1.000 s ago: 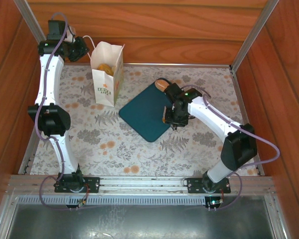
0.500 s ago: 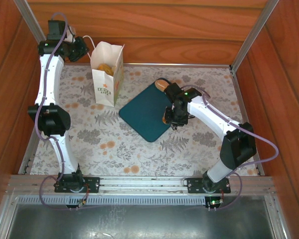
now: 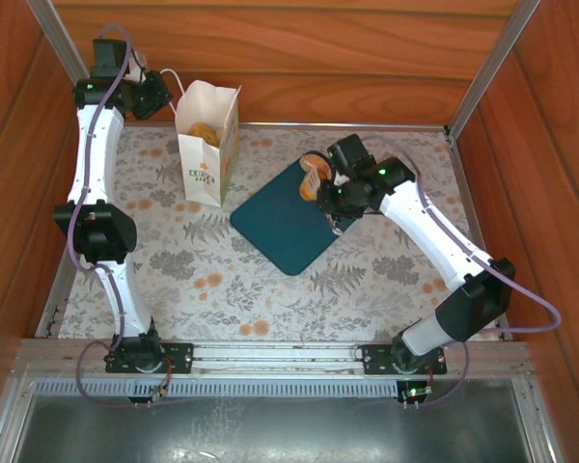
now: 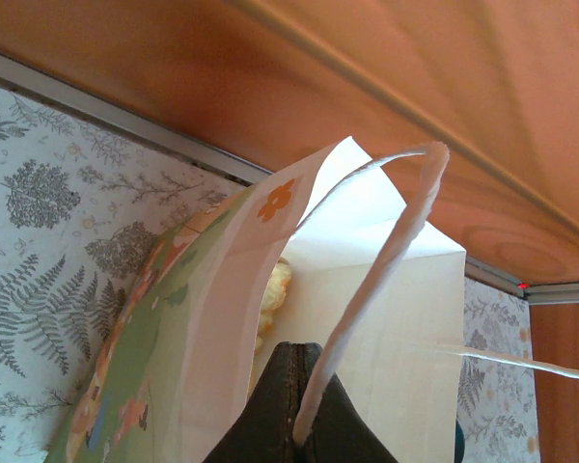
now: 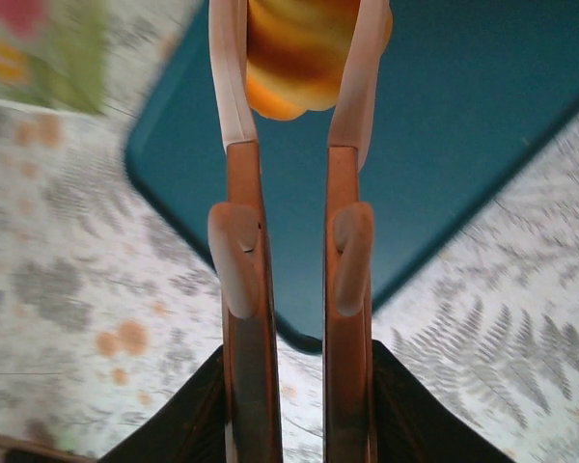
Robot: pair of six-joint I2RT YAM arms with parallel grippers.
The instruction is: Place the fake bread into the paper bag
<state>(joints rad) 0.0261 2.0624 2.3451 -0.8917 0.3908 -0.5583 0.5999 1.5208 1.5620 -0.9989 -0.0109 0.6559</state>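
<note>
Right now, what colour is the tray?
Plain dark teal tray, no pattern; the top external view shows it best.

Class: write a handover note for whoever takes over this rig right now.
Left gripper: shut on the handle of the bag.
Right gripper: shut on tongs pinching a roll over the tray.
Done: some bread already in the bag.
Left: bag this roll; another piece seems to lie at the tray's far corner.
</note>
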